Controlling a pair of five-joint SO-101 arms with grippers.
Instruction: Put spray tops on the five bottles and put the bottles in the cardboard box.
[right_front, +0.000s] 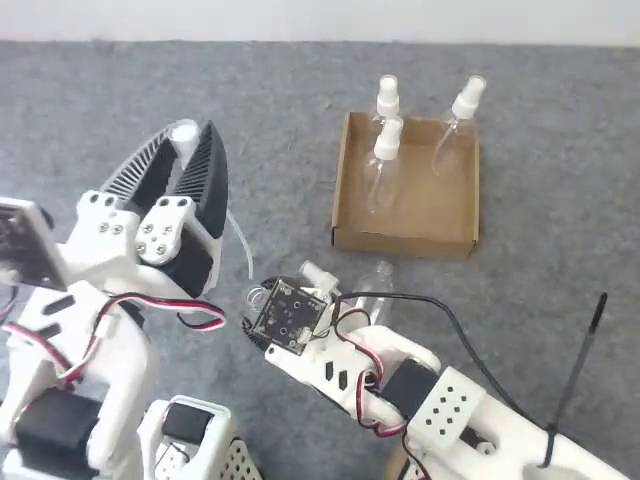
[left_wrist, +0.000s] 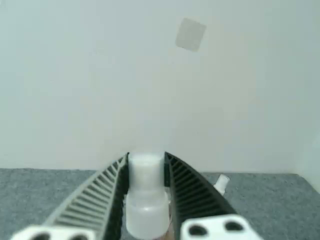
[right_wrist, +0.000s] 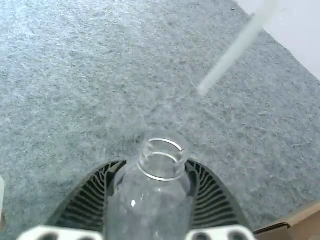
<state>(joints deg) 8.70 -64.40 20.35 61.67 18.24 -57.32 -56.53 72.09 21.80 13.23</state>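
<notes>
My left gripper (right_front: 191, 131) is raised over the carpet at the left, shut on a white spray top (left_wrist: 146, 200). The top's thin dip tube (right_front: 240, 240) hangs down from it. My right gripper (right_wrist: 157, 172) is shut on a clear bottle (right_wrist: 150, 200) with an open neck (right_wrist: 161, 159), low near the box's front. The dip tube (right_wrist: 232, 52) hangs in the air beyond the bottle's neck, apart from it. The cardboard box (right_front: 400, 240) holds three clear bottles (right_front: 381, 185) fitted with white spray tops (right_front: 388, 138).
Grey carpet (right_front: 540, 300) covers the table. A small white spray top (right_front: 318, 273) lies beside the right arm's wrist camera. A corner of the box (right_wrist: 295, 225) is close to the right gripper. A black cable (right_front: 470, 340) runs along the right arm.
</notes>
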